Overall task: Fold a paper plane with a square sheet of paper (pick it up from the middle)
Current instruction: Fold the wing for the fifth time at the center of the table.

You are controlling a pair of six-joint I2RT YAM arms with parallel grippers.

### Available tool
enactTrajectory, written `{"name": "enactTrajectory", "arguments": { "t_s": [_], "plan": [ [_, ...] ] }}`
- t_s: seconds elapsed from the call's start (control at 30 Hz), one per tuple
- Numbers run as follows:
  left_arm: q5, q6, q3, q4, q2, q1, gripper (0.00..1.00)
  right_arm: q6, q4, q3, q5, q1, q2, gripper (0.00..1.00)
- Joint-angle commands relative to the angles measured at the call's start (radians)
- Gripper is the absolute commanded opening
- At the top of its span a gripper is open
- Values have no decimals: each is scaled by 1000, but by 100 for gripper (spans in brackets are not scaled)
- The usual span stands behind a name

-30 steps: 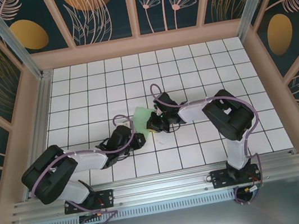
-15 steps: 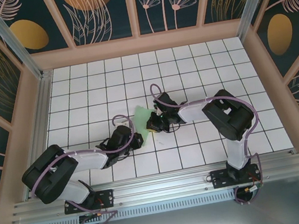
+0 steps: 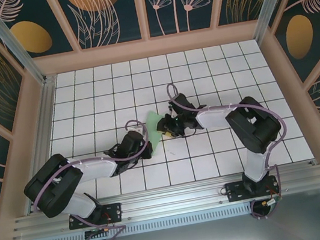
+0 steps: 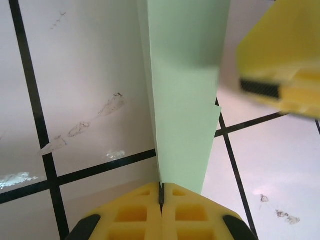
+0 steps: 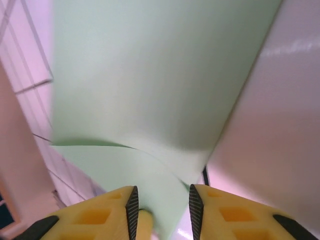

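Clearly, the folded green paper stands on edge over the middle of the tiled table. The left gripper, low over the table, pinches the paper's narrow end tight. The right gripper has its fingers narrowly parted, loose paper layers between them.

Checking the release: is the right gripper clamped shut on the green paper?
No, the right gripper stands open, the green paper passing between its parted fingers.

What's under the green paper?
White tiles with black lines of the table show around the green paper. The patch right beneath it is covered. The left fingers pinch its edge.
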Motion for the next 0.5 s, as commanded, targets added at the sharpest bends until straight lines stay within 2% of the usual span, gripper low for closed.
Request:
{"name": "enactTrajectory", "arguments": {
  "t_s": [0.0,0.27,0.47],
  "plan": [
    [-24,173,20,-29,-1,-6,4,40,-50,2,37,-28,-86,41],
    [-61,346,74,-77,40,-32,3,135,-112,71,32,-55,-92,61],
    [-168,388,125,-137,97,-84,3,134,-196,161,17,-45,-22,63]
  ]
}}
